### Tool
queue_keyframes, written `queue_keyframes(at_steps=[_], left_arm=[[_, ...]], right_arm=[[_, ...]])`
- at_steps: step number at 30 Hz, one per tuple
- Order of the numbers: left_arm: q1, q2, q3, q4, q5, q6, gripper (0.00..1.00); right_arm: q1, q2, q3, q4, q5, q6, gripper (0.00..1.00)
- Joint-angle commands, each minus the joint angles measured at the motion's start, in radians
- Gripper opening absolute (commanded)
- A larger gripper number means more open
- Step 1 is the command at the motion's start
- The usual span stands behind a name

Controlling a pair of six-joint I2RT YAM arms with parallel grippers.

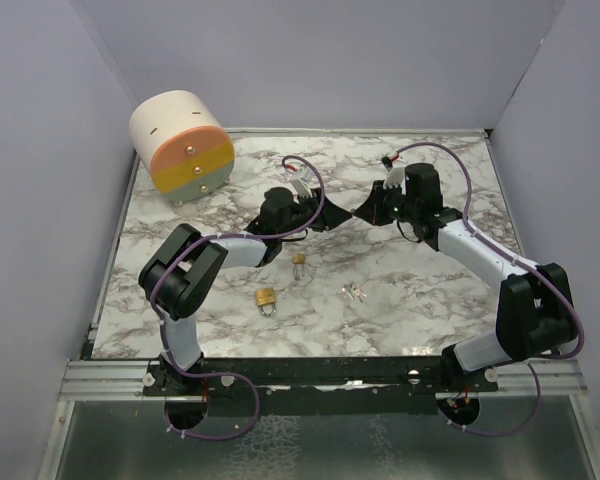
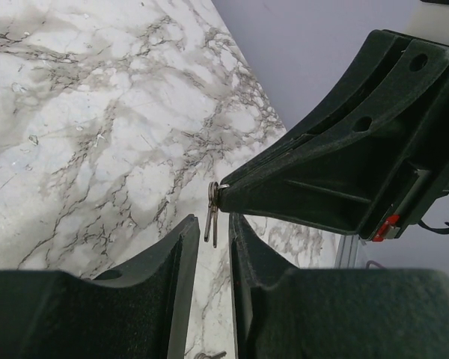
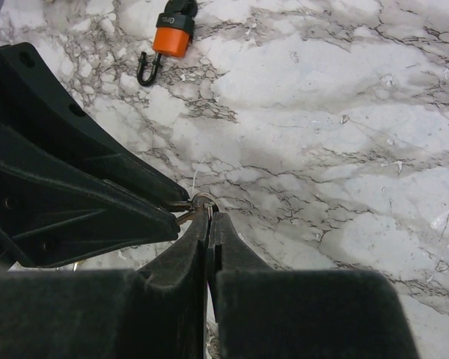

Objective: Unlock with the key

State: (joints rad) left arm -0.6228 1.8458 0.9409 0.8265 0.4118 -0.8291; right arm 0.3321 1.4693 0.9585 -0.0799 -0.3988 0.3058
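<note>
While right gripper [image 3: 209, 218] was pinched shut on the key [image 3: 201, 200] ring, mid-frame above the counter [image 3: 344, 112], left gripper [image 2: 214, 230] stood narrowly open w/ key blades at its tips. Orange padlock [image 3: 172, 34] lay upper left, lettering unreadable. Brass padlock [image 1: 267, 298] lay lower centre.

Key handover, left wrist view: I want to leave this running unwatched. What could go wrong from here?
The right gripper pinches the key only at its fingertips, by the ring; a nudge from the left gripper could twist it loose onto the marble table. The left fingers stand slightly apart around the blade, so releasing before they close would probably drop it.
</note>
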Motion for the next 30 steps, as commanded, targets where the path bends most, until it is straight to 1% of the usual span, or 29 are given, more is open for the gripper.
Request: queue_keyframes(at_steps=[1, 9, 30], left_arm=[[0.001, 0.011, 0.025, 0.046, 0.026, -0.01, 0.25], [0.001, 0.009, 0.02, 0.054, 0.018, -0.014, 0.13], [0.005, -0.025, -0.027, 0.074, -0.016, -0.013, 0.13]], right_arm=[[0.002, -0.007, 0.027, 0.031, -0.027, -0.006, 0.01], [0.003, -0.006, 0.023, 0.034, -0.029, -0.008, 0.01], [0.004, -0.016, 0.014, 0.027, -0.014, -0.014, 0.01]])
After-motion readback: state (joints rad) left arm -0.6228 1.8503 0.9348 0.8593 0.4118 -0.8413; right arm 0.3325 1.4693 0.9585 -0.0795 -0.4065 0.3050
